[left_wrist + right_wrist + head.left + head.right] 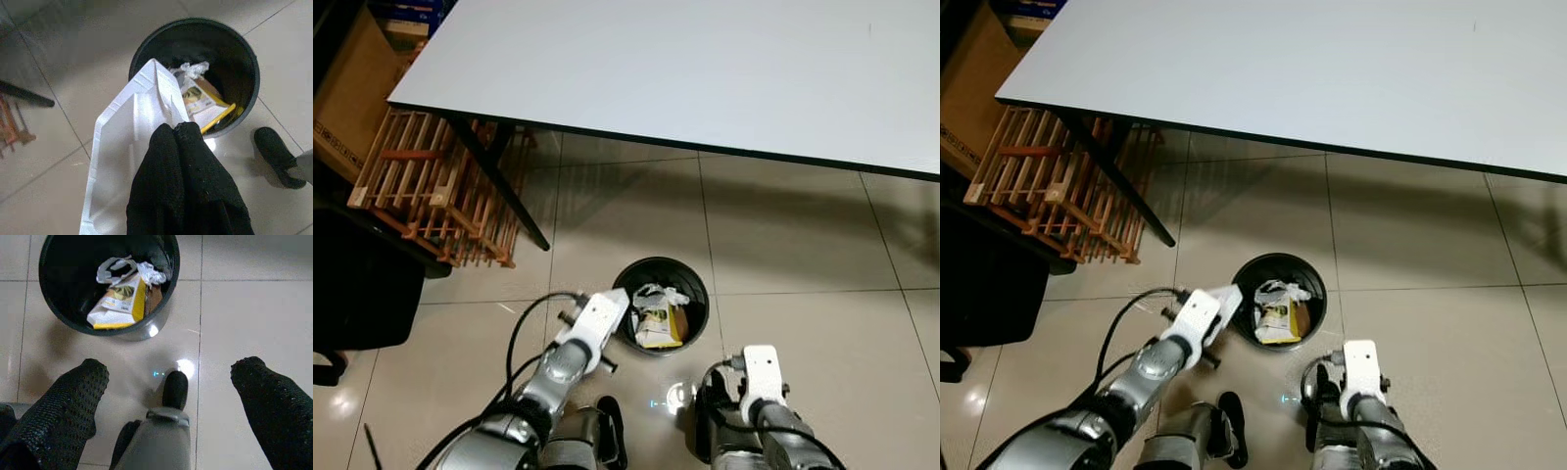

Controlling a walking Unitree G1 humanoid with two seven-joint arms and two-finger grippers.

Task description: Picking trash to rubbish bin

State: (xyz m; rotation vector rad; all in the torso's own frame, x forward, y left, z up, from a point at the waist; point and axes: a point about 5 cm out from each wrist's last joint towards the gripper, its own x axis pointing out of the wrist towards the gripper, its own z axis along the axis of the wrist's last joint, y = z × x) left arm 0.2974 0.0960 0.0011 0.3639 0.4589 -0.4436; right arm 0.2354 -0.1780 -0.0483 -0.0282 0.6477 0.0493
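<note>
My left claw [178, 134] is clamped on the white foam tray [127, 161], its long axis aimed at the bin [195, 73] in the upper right; right claw [168, 382] gapes empty.

Black bin [1239, 294] on tiled floor — trash inside; left arm's white piece [1226, 299] at rim.

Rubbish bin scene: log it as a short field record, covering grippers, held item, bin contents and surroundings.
left gripper: shut on white foam tray, beside the bin rim
right gripper: open, over floor tiles near the bin
rubbish bin: black, round, upright on the floor
bin contents: yellow-and-white packet, crumpled white wrapper
white table: beyond the bin
wooden rack: under the table's left end
</note>
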